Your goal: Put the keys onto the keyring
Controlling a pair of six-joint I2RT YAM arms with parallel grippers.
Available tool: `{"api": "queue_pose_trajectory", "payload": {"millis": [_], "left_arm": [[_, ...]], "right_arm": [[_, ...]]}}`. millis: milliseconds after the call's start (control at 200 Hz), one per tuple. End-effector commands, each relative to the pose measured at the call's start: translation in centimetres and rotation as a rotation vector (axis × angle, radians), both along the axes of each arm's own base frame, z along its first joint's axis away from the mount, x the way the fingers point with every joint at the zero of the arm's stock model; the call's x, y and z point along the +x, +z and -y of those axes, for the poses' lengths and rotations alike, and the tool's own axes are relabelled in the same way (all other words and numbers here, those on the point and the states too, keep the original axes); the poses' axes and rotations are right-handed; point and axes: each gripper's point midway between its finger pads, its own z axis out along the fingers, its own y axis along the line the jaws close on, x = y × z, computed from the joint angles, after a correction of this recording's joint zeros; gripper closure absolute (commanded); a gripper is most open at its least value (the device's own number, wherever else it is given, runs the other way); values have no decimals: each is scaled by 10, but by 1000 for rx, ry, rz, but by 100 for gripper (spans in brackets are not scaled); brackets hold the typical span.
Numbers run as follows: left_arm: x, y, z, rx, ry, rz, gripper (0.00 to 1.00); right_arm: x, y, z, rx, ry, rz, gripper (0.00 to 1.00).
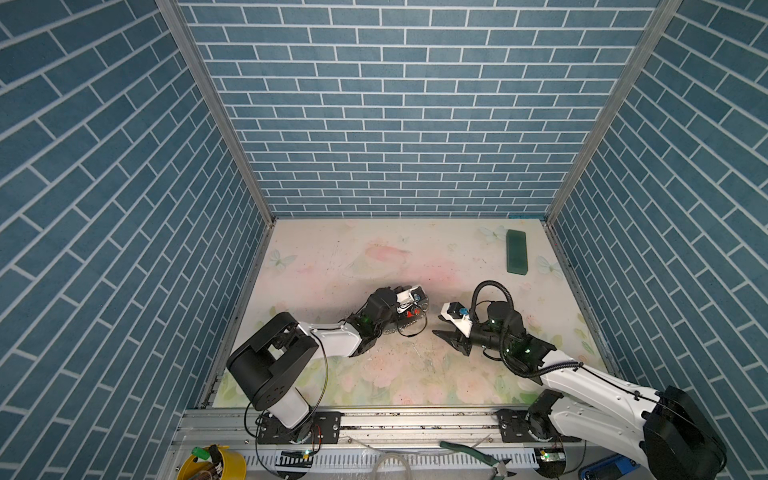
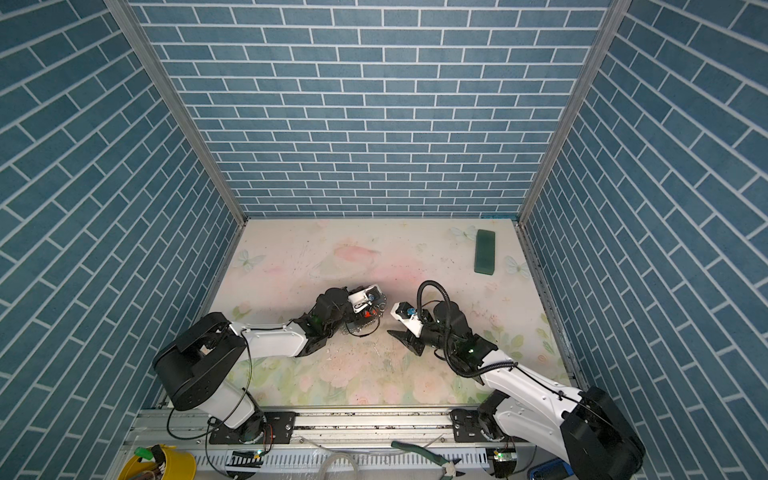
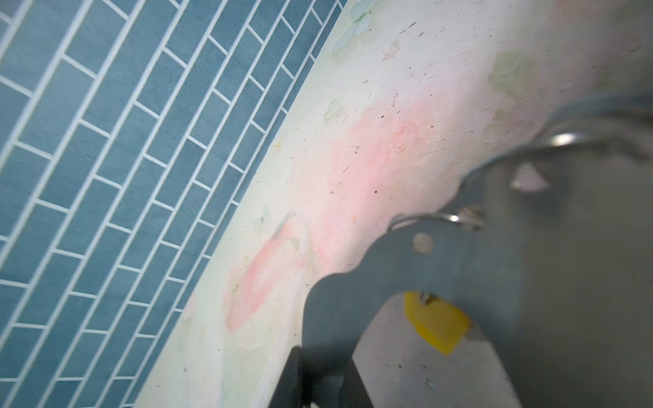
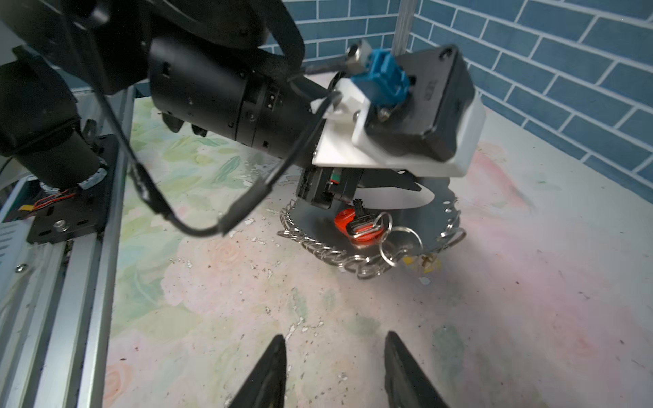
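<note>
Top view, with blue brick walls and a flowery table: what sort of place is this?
Likely a robot test booth, not a real room: brick-print panels in metal framing, a left arm and right arm bolted to a rail, pliers lying beside it.

I count 1 keyring (image 3: 339,303); at it 1 red key (image 4: 344,219) + 1 yellow key (image 3: 436,325), more can't tell. 1 green block (image 1: 516,251), well apart from keyring.
</note>
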Motion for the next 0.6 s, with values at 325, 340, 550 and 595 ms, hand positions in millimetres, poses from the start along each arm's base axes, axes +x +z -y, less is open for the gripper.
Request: {"api": "queue_pose_trajectory", "payload": {"millis": [325, 340, 550, 595], "left_arm": [[77, 11, -13, 852, 135, 414, 88], [78, 12, -10, 860, 129, 431, 89], [88, 26, -18, 822, 160, 377, 86], [89, 31, -22, 808, 175, 367, 86]], "right_arm": [[84, 19, 129, 54, -848, 164, 45], [84, 19, 132, 58, -855, 163, 45], [79, 17, 143, 86, -876, 157, 44], [79, 16, 143, 87, -875, 156, 44]]}}
